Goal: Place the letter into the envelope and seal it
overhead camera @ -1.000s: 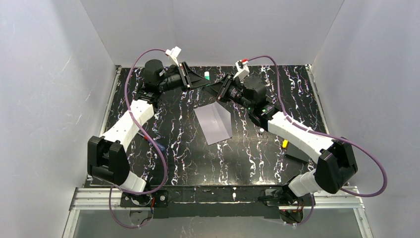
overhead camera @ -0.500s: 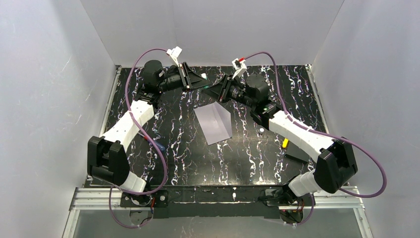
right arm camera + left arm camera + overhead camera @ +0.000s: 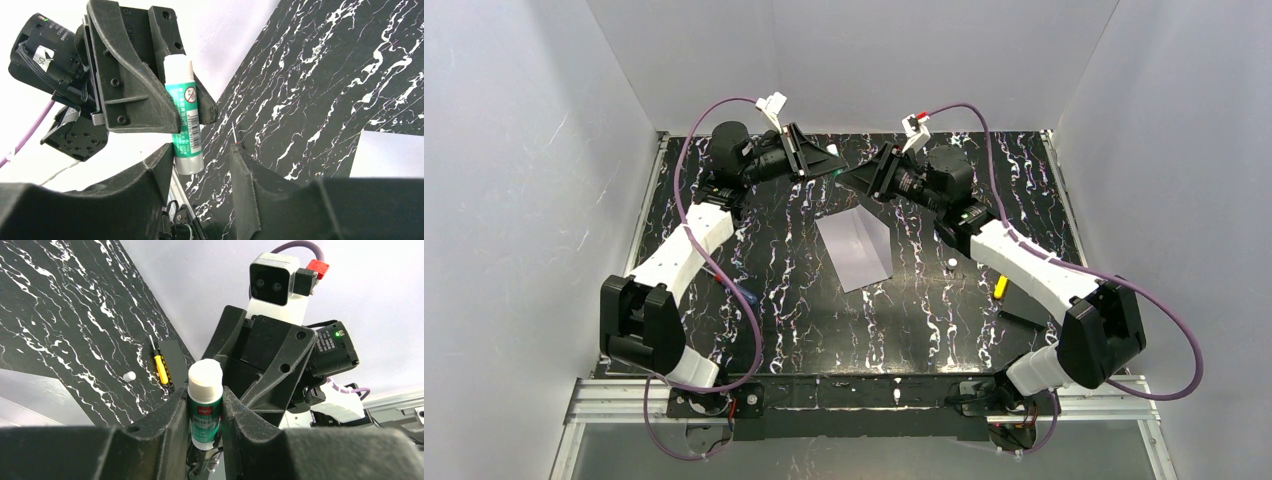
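The pale lavender-grey envelope lies flat mid-table; corners of it show in the right wrist view and the left wrist view. The letter is not in view. My left gripper is shut on a green glue stick, held in the air above the far part of the table. My right gripper faces it with jaws open. The stick's grey bottom end sits just between those jaws, against one finger.
A yellow-handled tool and a flat black rectangle lie at the right, with a small white cap nearby. A blue pen-like object lies by the left arm. White walls enclose the black marbled table.
The two grippers have stayed close to each other at the far middle. The right gripper opened its jaws at the glue stick held by the left. The envelope has not moved.
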Robot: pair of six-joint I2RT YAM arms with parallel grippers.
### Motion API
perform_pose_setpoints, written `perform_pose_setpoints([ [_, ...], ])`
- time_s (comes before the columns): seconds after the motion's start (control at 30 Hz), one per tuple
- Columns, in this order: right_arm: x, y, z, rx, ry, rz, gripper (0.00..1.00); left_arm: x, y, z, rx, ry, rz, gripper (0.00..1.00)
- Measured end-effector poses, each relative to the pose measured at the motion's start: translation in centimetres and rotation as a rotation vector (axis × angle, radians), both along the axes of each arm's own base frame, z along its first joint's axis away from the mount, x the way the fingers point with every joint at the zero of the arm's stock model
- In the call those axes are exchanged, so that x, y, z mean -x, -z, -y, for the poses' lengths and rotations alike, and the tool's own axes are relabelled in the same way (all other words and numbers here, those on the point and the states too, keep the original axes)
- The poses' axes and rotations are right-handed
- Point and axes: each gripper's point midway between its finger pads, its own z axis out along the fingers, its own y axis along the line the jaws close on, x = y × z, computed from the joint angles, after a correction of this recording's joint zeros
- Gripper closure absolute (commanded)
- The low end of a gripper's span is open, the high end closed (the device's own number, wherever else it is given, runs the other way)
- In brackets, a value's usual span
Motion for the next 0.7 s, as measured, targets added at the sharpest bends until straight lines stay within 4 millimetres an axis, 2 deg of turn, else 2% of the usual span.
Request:
perform_pose_setpoints([
  [0.07, -0.1, -0.1, 0.1, -0.008, 0.001, -0.010, 0.59, -0.3, 0.0, -0.2, 0.003, -0.014, -0.005, 1.00],
  [0.1, 0.0, -0.2, 0.1, -0.015, -0.004, -0.014, 0.59, -0.3, 0.0, -0.2, 0.003, -0.016, -0.008, 1.00],
  [0.23, 0.3, -0.7, -0.1, -0.038, -0.027, -0.014, 0.44, -0.3, -0.1, -0.2, 0.009, -0.017, -0.013, 1.00],
  [0.3, 0.4, -0.7, -0.4, -0.048, -0.044, -0.017, 0.44, -0.3, -0.2, -0.2, 0.011, -0.017, -0.014, 1.00],
  [0.5, 0.4, 0.3, -1.1, -0.049, -0.086, -0.042, 0.60, -0.4, -0.2, -0.3, 0.013, -0.020, -0.015, 1.00],
  [0.7, 0.8, -0.2, -1.3, -0.067, -0.109, -0.029, 0.99, -0.4, -0.4, -0.4, 0.023, -0.023, -0.038, 1.00],
])
